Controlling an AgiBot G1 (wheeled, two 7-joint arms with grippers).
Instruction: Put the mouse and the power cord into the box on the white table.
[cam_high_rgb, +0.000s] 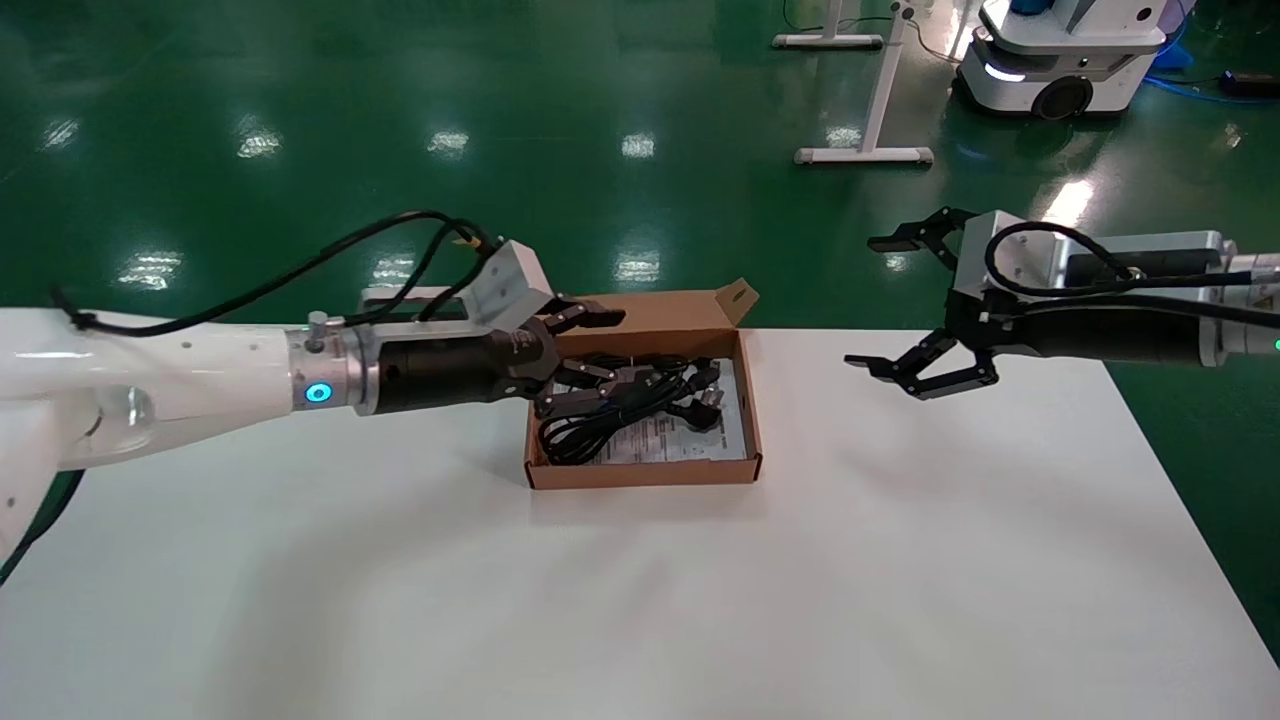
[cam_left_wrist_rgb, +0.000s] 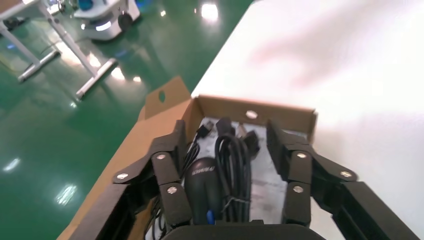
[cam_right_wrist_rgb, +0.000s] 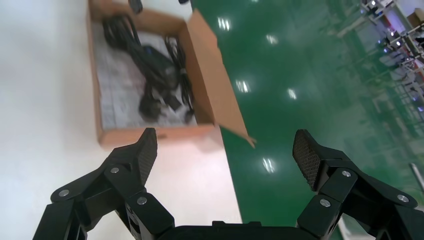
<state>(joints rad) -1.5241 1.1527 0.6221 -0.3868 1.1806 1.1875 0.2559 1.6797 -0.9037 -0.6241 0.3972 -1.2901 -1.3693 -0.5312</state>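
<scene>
Now the mouse (cam_left_wrist_rgb: 202, 187) lies in the box (cam_high_rgb: 742, 400) between your left gripper (cam_left_wrist_rgb: 230, 167)'s spread fingers, released, with the power cord (cam_left_wrist_rgb: 235, 165) coiled just beside it. Lift that gripper straight up, so no finger snags the thin wire or nudges a cardboard wall. Your right gripper (cam_high_rgb: 905, 300) hangs spread and empty, well apart, above the white table (cam_high_rgb: 900, 560).
</scene>
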